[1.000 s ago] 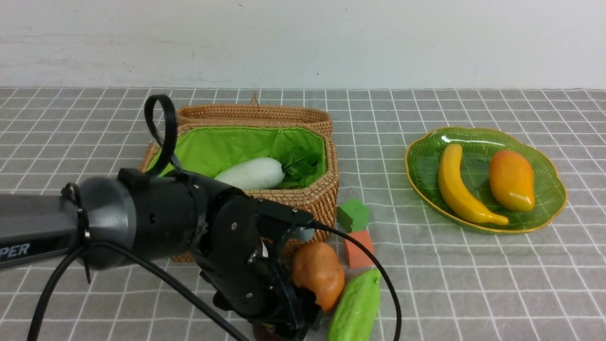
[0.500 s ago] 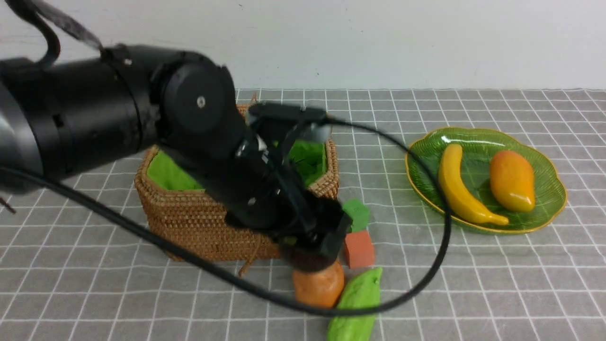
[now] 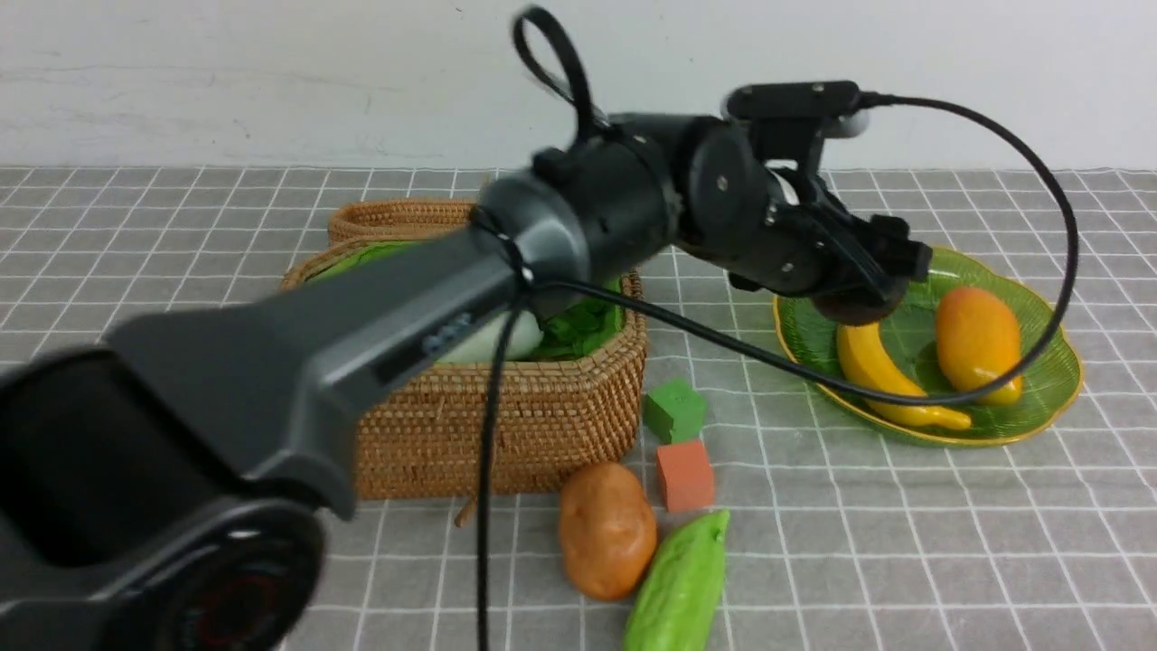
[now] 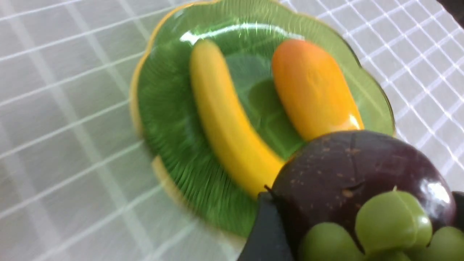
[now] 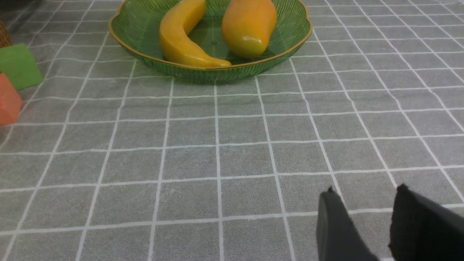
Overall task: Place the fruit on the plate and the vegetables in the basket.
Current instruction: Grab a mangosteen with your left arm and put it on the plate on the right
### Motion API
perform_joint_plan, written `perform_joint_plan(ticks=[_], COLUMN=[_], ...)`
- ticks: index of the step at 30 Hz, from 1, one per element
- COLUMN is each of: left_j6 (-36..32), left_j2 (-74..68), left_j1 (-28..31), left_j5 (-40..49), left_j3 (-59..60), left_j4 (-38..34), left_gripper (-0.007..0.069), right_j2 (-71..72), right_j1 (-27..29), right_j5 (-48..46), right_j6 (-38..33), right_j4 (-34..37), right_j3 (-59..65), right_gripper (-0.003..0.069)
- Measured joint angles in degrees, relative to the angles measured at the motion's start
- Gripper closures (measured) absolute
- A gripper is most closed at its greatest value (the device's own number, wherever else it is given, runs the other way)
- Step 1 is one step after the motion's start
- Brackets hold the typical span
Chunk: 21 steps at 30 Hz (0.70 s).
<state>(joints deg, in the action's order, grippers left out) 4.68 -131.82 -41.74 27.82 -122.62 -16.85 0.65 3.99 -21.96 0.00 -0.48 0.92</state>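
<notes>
My left gripper point(image 3: 863, 294) grips the dark-purple mangosteen point(image 4: 359, 174) and holds it above the near left edge of the green glass plate point(image 3: 1039, 407). The banana point(image 3: 872, 366) and the mango point(image 3: 976, 344) lie on the plate; both also show in the left wrist view, banana point(image 4: 224, 119) and mango point(image 4: 311, 87). The rattan basket point(image 3: 506, 425) holds the white radish point(image 3: 493, 342) and leafy greens point(image 3: 578, 325). The potato point(image 3: 606, 529) and the green gourd point(image 3: 682, 583) lie on the cloth in front of the basket. My right gripper point(image 5: 366, 206) is open and empty over the cloth, short of the plate point(image 5: 145, 25).
A green cube point(image 3: 673, 410) and an orange cube point(image 3: 684, 475) sit between the basket and the plate. The basket's woven lid point(image 3: 398, 217) leans behind it. The left arm point(image 3: 380, 316) reaches across over the basket. A white wall bounds the far edge.
My left arm has lifted the mangosteen from the front of the table beside the potato and carried it up and to the right, over the plate's edge.
</notes>
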Motion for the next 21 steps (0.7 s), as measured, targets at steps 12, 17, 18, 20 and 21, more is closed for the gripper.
perform_joint_plan(ticks=[12,17,18,20,21], left_j6=[8.0,8.6,8.6,8.6,8.6], left_j2=[-11.9,-11.6,-11.6,-10.8,-10.3], left_j1=[-0.1,-0.1,-0.1,-0.1,-0.1], left_j5=[-0.7,0.1,0.2,2.2,2.9], left_j3=[-9.2,-9.3,-9.3,-9.3,-9.3], left_j4=[4.5,5.1,5.2,6.7,7.5], left_gripper=[0.0073,0.0048,0.0048,0.0046,0.0046], right_j2=[0.0,0.0,0.0,0.0,0.0], right_j1=[0.0,0.0,0.0,0.0,0.0], right_j5=[0.0,0.0,0.0,0.0,0.0], right_j6=[0.0,0.0,0.0,0.0,0.0], right_j4=[0.0,0.0,0.0,0.0,0.0], right_j3=[0.0,0.0,0.0,0.0,0.0], right_gripper=[0.0417,0.0417,0.0417,0.0417,0.0417])
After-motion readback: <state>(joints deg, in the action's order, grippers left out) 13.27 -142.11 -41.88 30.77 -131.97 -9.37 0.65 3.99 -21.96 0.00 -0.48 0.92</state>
